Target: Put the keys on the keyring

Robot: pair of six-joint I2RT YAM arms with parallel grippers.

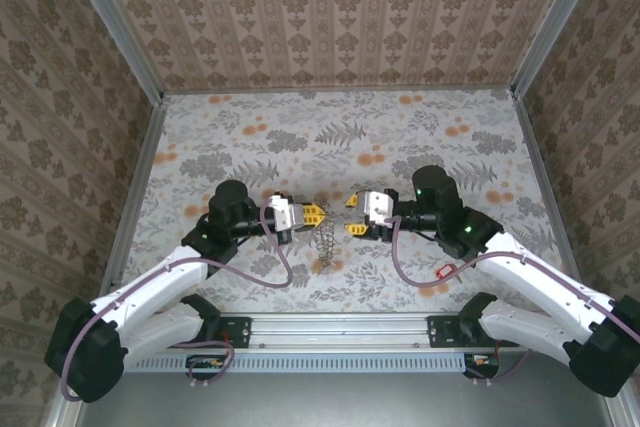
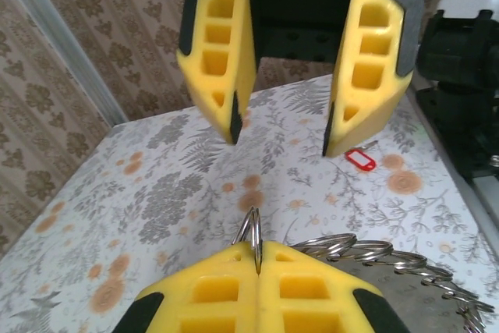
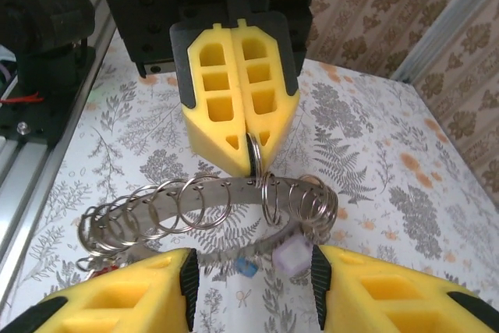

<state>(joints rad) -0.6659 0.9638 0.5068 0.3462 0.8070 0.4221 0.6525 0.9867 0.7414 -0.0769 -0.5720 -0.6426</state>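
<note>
The keyring [image 3: 207, 202] [image 1: 325, 243] is a grey metal band strung with several split rings, and it hangs above the table between the two grippers. My left gripper [image 2: 257, 251] is shut on one of its split rings, seen from the other side too [image 3: 251, 146]. Facing it is my right gripper [image 3: 253, 290], open, with its yellow fingers [image 3: 125, 302] still short of the band. A purple key tag [image 3: 293, 255] and a blue key tag [image 3: 248, 265] hang from the band. A red key [image 1: 447, 270] lies on the table by the right arm [image 2: 360, 159].
The floral tablecloth [image 1: 340, 137] covers the table, with patterned walls on three sides. An aluminium rail [image 1: 340, 332] runs along the near edge between the arm bases.
</note>
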